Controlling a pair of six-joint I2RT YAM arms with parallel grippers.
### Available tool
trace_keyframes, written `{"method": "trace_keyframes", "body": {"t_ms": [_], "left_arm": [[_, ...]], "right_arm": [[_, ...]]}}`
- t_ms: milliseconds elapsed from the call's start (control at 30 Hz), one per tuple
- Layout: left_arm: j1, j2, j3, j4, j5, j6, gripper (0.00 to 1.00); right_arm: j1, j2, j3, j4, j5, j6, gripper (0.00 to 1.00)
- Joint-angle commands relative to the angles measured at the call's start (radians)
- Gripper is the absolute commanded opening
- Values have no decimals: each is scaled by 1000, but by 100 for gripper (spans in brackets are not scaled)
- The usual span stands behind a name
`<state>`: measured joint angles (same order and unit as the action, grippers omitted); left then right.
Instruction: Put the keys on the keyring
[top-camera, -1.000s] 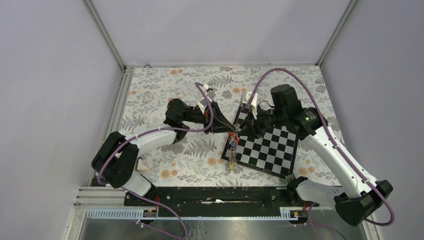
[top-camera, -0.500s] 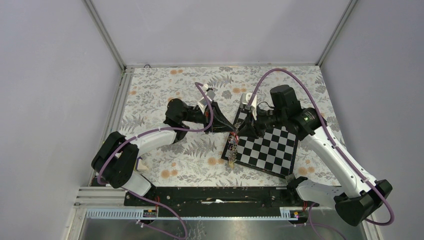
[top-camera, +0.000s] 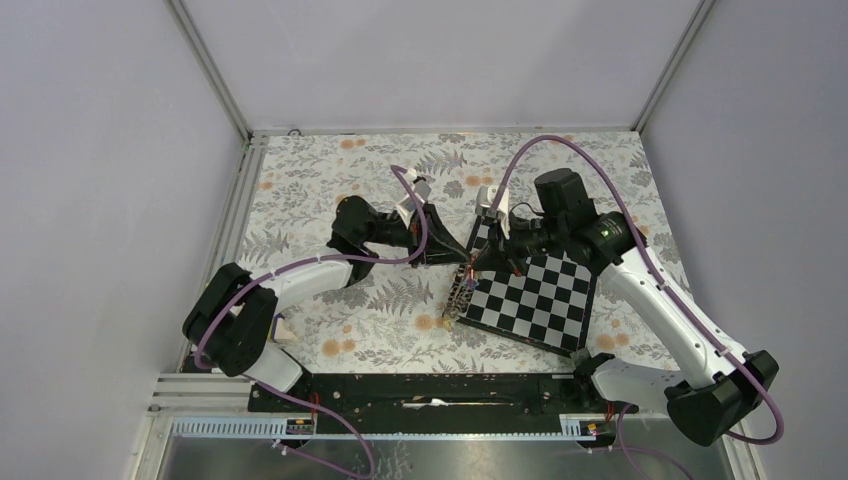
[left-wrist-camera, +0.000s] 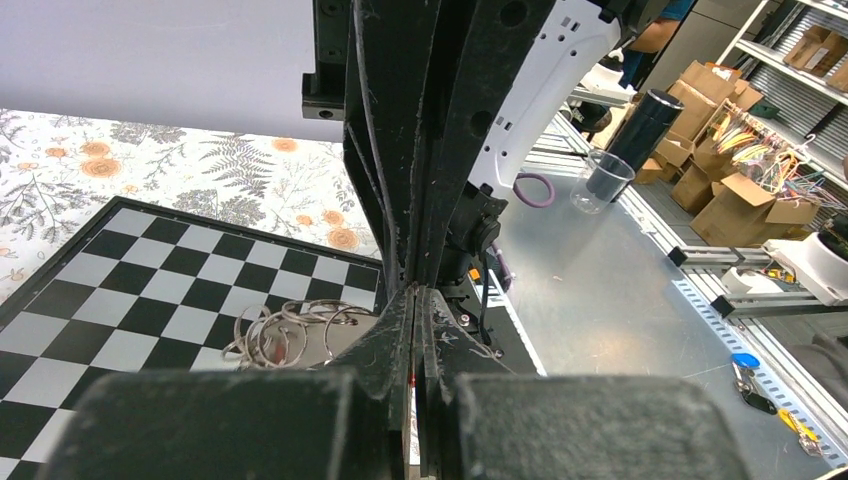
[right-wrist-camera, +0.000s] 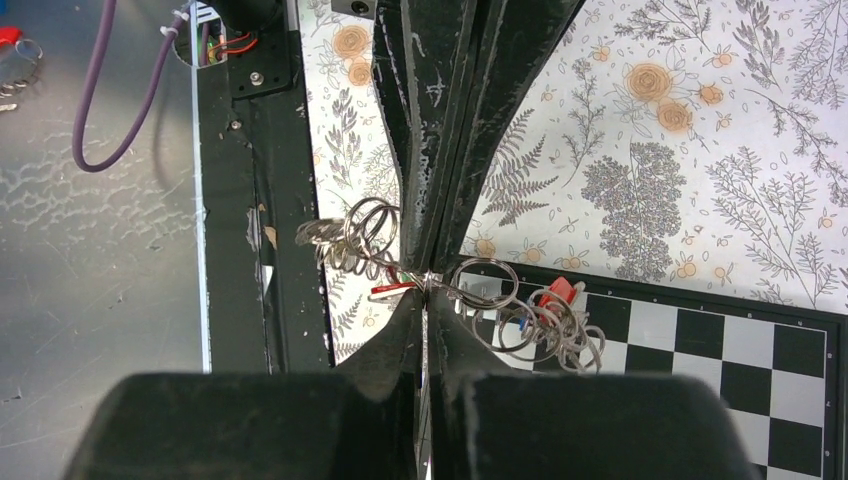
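Note:
My left gripper (top-camera: 460, 258) and right gripper (top-camera: 474, 260) meet tip to tip above the chessboard's (top-camera: 540, 300) left corner. Both are shut on the same bunch of metal. In the right wrist view the right gripper (right-wrist-camera: 426, 284) pinches a thin metal edge. Small split rings (right-wrist-camera: 350, 238) hang to its left. More rings with a red key tag (right-wrist-camera: 556, 292) and a blue one hang to its right. In the left wrist view the left gripper (left-wrist-camera: 414, 292) is shut, with a clump of rings (left-wrist-camera: 290, 335) to its left. The keys (top-camera: 457, 295) dangle below the tips. The large keyring is edge-on and mostly hidden between the fingers.
The chessboard lies on a floral cloth (top-camera: 330, 190). A black rail (top-camera: 430, 390) runs along the near edge with a metal shelf (right-wrist-camera: 90, 250) beyond it. Walls and frame posts enclose the back and sides. Purple cables (top-camera: 560, 150) loop over both arms.
The hanging bunch of keys has swung from straight down to slanting down-left. The right wrist has shifted slightly left. The left gripper stays shut and the right gripper has closed at the same meeting point.

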<state>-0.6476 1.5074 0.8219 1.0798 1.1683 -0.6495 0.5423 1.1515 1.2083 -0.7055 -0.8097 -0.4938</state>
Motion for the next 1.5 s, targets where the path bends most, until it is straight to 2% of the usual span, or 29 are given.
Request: {"method": "trace_keyframes", "body": {"t_ms": [0,100,267,400,600,833,900,1000,1233,1467], "left_arm": [[0,-35,7,-27,-26,90,0],[1,-55,33,-171,-23,216,2],[0,-73,109,-451,-22,411,20],[-5,-66,143,-533,-30,459,25],[-18,-55,165,-607,-35,516,24],[-27,-40,178,-613,-27,519,13],[-27,-37,181,-614,-20,521,0],[-28,-37,181,-612,-10,512,0],[-17,-57,118,-369,7,325,0],[-9,-58,88,-261,-10,226,0]], "right_arm": [[-4,-3,29,19,-6,-3,0],[-4,-3,31,17,12,5,0],[-1,24,47,-23,26,-1,0],[4,34,53,-32,32,-1,0],[4,37,56,-33,31,4,0],[5,43,57,-30,26,6,0],[5,45,55,-29,26,5,0],[5,42,51,-27,32,3,0],[3,-21,-2,18,72,14,24],[-14,-62,-42,37,66,21,28]]}}
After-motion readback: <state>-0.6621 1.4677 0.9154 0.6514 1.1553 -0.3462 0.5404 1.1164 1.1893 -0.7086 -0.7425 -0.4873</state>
